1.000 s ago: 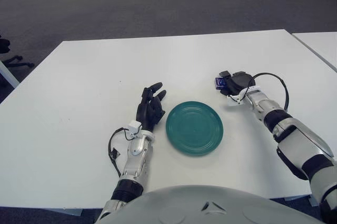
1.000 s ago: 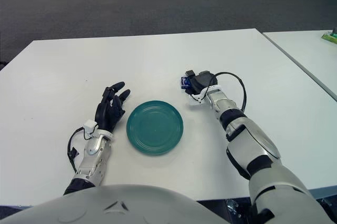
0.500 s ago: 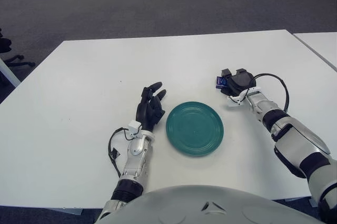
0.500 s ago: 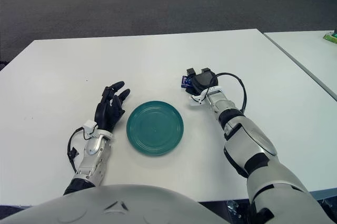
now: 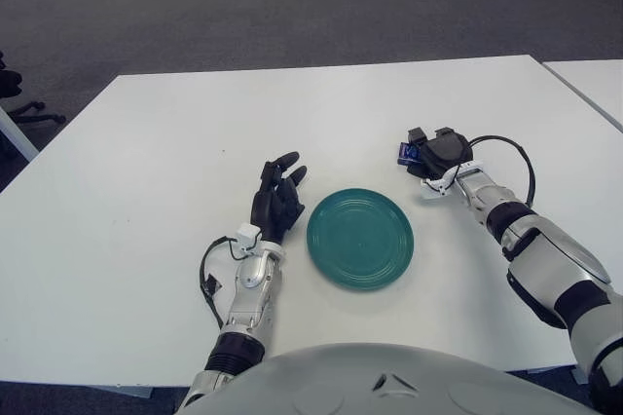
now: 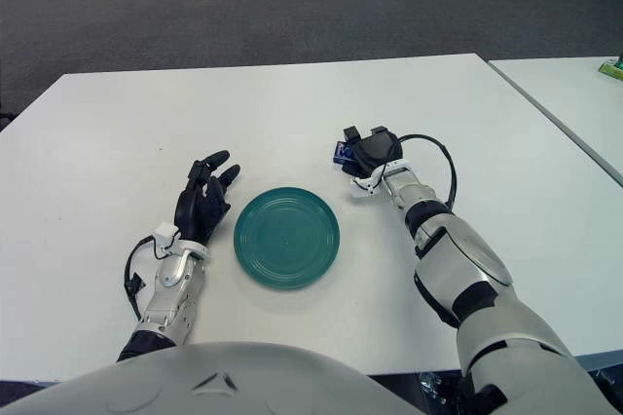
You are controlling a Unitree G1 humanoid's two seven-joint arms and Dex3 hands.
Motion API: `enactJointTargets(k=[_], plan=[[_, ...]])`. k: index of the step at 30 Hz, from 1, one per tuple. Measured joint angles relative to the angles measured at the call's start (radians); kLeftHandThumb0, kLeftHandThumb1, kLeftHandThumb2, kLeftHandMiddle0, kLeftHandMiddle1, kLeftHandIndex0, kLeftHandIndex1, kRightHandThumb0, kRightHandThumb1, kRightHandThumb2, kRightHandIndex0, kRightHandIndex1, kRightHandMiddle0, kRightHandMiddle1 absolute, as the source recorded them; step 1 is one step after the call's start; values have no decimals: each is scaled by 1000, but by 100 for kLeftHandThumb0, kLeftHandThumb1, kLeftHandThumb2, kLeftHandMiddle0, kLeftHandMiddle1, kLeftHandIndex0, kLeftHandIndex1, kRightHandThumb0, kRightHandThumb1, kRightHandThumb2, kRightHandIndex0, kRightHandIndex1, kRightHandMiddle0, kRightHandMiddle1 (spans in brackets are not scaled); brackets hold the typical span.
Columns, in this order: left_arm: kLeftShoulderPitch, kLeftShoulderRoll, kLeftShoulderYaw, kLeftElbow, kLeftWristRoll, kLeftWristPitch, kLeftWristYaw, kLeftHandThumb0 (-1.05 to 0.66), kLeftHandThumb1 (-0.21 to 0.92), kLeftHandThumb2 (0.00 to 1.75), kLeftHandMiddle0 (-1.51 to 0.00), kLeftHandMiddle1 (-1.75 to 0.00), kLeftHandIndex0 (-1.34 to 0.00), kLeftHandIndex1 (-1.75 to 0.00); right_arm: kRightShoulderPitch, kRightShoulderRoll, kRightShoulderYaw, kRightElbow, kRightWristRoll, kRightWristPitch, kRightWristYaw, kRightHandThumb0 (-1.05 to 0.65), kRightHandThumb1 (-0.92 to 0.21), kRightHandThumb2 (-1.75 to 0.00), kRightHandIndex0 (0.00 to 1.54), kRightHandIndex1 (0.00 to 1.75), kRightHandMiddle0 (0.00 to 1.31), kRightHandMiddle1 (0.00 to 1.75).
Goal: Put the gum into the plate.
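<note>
A round teal plate [image 5: 359, 237] lies on the white table [image 5: 175, 132] in front of me. To its upper right, my right hand [image 5: 428, 152] has its dark fingers curled around a small blue gum pack [image 5: 405, 153], whose edge shows at the hand's left side [image 6: 341, 152]. The pack is just above the table, well clear of the plate rim. My left hand [image 5: 277, 196] shows just left of the plate with its fingers spread and nothing in them.
A second white table [image 5: 596, 84] stands close on the right, with a narrow gap between. Grey carpet lies beyond the table's far edge. A black cable [image 5: 506, 147] loops over my right wrist.
My right hand with the gum has crept slightly up and away from me. The left hand and the plate have not moved.
</note>
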Motion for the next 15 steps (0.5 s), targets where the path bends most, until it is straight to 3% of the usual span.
enactJointTargets(k=[10, 15], plan=[[0, 0, 7, 0, -5, 0, -4, -90, 92, 81, -38, -63, -19, -109, 1, -11, -16, 1, 14, -15, -21, -45, -92, -79, 85, 175, 59, 175], [0, 0, 13, -3, -11, 0, -12, -91, 92, 82, -38, -62, -18, -108, -15, -22, -41, 2, 32, -61, -7, -46, -92, -77, 93, 175, 62, 175]])
